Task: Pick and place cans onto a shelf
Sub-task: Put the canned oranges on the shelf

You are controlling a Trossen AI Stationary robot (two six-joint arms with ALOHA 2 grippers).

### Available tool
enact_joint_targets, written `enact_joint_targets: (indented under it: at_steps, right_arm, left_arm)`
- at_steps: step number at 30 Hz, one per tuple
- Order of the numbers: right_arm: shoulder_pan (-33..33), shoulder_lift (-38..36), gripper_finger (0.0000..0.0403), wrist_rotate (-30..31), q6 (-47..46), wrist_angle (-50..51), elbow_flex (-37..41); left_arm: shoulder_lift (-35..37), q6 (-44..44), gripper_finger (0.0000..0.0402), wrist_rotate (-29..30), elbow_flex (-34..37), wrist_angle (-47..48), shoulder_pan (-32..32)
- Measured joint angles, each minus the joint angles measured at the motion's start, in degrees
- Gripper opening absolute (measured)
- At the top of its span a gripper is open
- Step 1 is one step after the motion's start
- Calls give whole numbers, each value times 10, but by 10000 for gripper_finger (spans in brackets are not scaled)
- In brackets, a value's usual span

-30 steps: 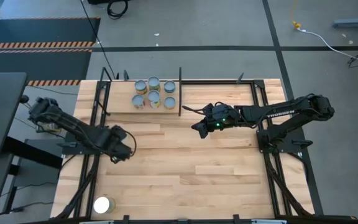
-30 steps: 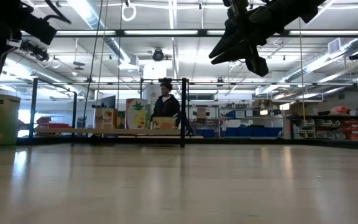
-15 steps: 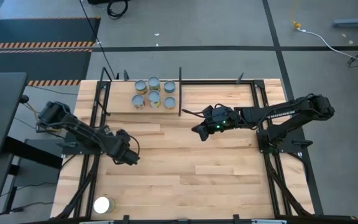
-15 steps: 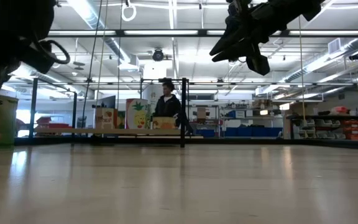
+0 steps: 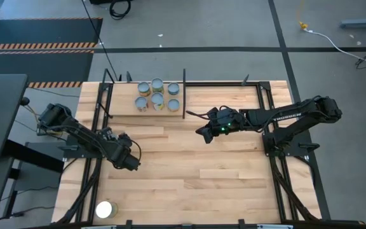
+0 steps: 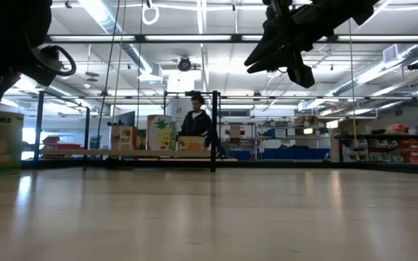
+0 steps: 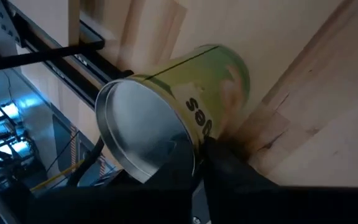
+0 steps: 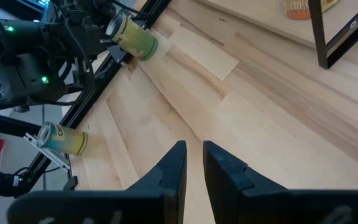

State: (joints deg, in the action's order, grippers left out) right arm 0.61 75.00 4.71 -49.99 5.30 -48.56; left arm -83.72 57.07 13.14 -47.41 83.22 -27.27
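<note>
**Station inventory**

- **Left gripper** [image 5: 128, 160]: you find it in the left-centre of the high view, over the planked tabletop [image 5: 215, 184]. Its fingers are closed together. No can shows in them from above.
- **Green-labelled can** [image 7: 185, 112]: it fills the middle of the left wrist view, silvery lid toward the camera, just past a dark finger [image 7: 229, 171] that overlaps its lower edge. You cannot tell whether the two touch.
- **Right gripper** [image 5: 202, 133]: it hangs right of centre in the high view, above the tabletop and just off the shelf's right end. In its own wrist view the fingers [image 8: 174, 167] stand a narrow slit apart with nothing between them.
- **Shelf** [image 5: 121, 105]: the pale board lies along the upper centre of the high view, edged by black rods [image 5: 183, 95].
- **Six cans** [image 5: 158, 102]: they stand on the shelf's right half in two rows of three, close together.
- **White-lidded can** [image 5: 105, 209]: it stands alone in the lower left corner of the high view, well apart from both grippers. It is not the green-labelled one.
- **Person** [image 6: 194, 123]: dark-clad, standing in the room behind the shelf in the low view
</note>
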Motion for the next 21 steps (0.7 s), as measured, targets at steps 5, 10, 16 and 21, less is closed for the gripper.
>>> enact_joint_targets:
  at_steps: [5,10,16,21]
  right_arm:
    - [0,0,60,1,5,1,0]
    - [0,0,60,2,7,8,0]
    - [8,0,60,2,3,9,0]
    - [21,0,60,2,-4,12,0]
  left_arm:
    - [-3,-19,14,10,-33,31,2]
    - [7,-55,7,34,-109,57,19]
    - [22,-114,1,69,-192,69,73]
    - [46,-203,1,132,-247,69,134]
